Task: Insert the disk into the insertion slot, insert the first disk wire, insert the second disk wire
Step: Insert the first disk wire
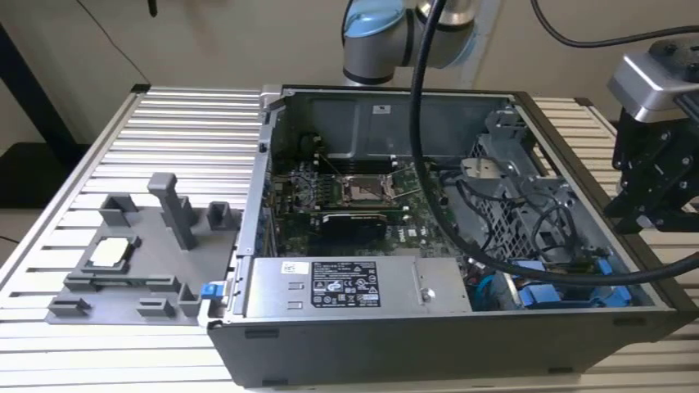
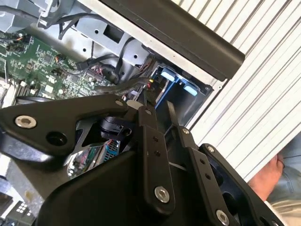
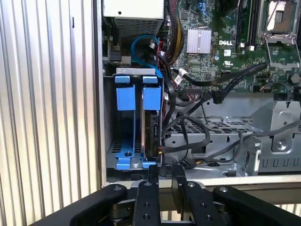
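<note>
**Disk seated in the cage, gripper empty at the case rim**

The gripper (image 3: 165, 178) hangs over the rim of the open computer case (image 3: 263, 182). Its two black fingers (image 3: 153, 176) stand a narrow gap apart with nothing between them.

Just ahead of the fingertips is the dark grey drive cage (image 3: 112, 141). The disk (image 3: 152, 122) sits in it on edge, inside the insertion slot (image 3: 162, 89). From here it shows as a dark slab seen from its thin side. Its bright blue plastic frame ends in a square blue tab at the end away from the gripper. Just beside it, in the neighbouring bay, stands an empty blue caddy (image 3: 125, 96).

On the disk's other side, black cables (image 3: 197, 129) trail over the perforated cage wall (image 3: 225, 123). I cannot tell whether any of them is plugged into the disk.

Beyond the blue tabs a blue wire (image 3: 141, 41) loops up. Farther on are the power supply (image 3: 134, 9) and the green motherboard (image 3: 225, 42).

The case lies on a ribbed metal desk (image 3: 47, 103). In the exterior view, a grey fixture (image 1: 131, 254) sits on the desk on the far side of the case from the gripper.
</note>
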Robot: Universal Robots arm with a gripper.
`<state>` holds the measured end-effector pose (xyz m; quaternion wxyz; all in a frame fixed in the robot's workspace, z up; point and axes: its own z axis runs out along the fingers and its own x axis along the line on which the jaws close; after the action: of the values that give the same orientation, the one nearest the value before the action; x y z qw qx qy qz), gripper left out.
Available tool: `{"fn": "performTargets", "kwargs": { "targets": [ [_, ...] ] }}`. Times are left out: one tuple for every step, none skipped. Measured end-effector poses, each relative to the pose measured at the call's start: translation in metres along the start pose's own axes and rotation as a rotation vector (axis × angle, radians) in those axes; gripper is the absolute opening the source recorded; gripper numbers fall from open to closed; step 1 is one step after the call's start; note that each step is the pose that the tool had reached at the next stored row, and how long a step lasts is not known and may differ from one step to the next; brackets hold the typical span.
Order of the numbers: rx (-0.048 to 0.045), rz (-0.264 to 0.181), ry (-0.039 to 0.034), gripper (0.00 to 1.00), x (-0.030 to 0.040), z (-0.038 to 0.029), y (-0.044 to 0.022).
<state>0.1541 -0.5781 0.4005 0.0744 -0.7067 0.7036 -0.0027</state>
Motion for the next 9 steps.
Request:
{"fn": "performTargets", "kwargs": {
  "targets": [
    [0.0, 0.0, -0.0006, 0.27, 0.0, 0.0001, 0.0],
    [0.0, 0.0, -0.001, 0.27, 0.0, 0.0, 0.0],
    [0.0, 0.0, -0.0014, 0.27, 0.0, 0.0, 0.0],
    [0.0, 0.0, -0.0018, 0.27, 0.0, 0.0, 0.0],
    [0.0, 0.0, -0.0023, 0.27, 0.0, 0.0, 0.0],
    [0.0001, 0.0, -0.0028, 0.27, 0.0, 0.0, 0.0],
    [0.0, 0.0, -0.0031, 0.27, 0.0, 0.0, 0.0],
    [0.0001, 0.0, -0.0032, 0.27, 0.0, 0.0001, 0.0],
    [0.0001, 0.0, -0.0032, 0.27, -0.0003, 0.0001, 0.0]
  ]
}}
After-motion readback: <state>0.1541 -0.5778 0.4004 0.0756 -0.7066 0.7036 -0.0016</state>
